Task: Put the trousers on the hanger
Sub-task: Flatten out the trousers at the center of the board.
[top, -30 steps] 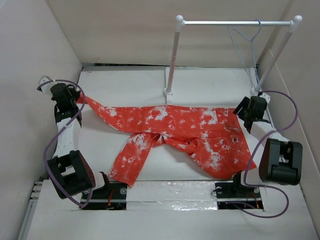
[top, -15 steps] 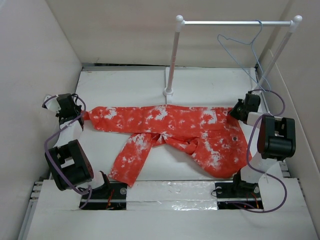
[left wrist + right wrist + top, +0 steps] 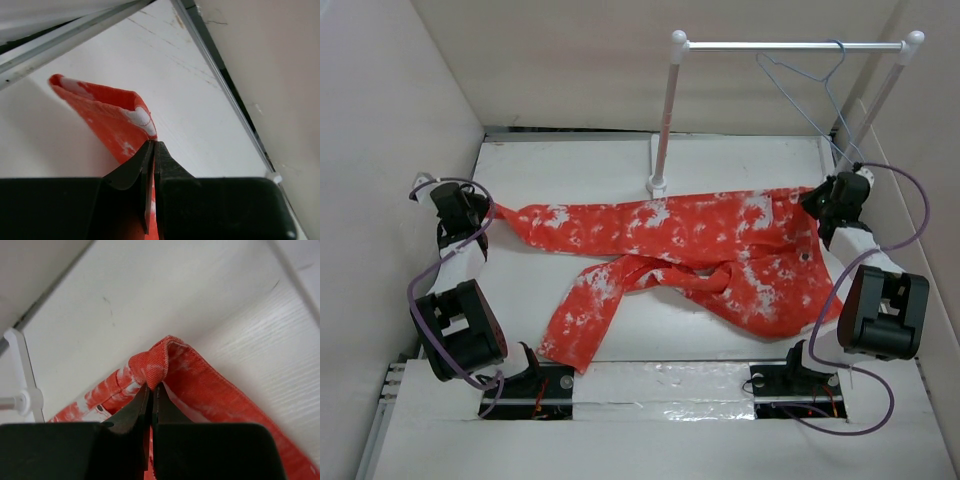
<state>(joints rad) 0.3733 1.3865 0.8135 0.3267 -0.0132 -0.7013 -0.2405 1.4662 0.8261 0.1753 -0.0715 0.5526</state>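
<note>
My left gripper has its fingers pressed together on the cuff of one leg of the trousers. At the far right, my right gripper pinches a folded corner of the waistband, the cloth bunched just above the closed tips. I judge the two grips are set at opposite ends to hold the garment stretched in a long band, so it can be lifted as one length towards the hanger. The upper leg runs left to right across the middle of the table, while the second leg lies slack, trailing toward the near left. The dark waist button shows near the right end. The hanger carries nothing and hangs tilted by its hook from the right end of the white rail stand, above and just beyond the right gripper. The table is plain white, boxed in by pale walls on the left, far and right sides.
</note>
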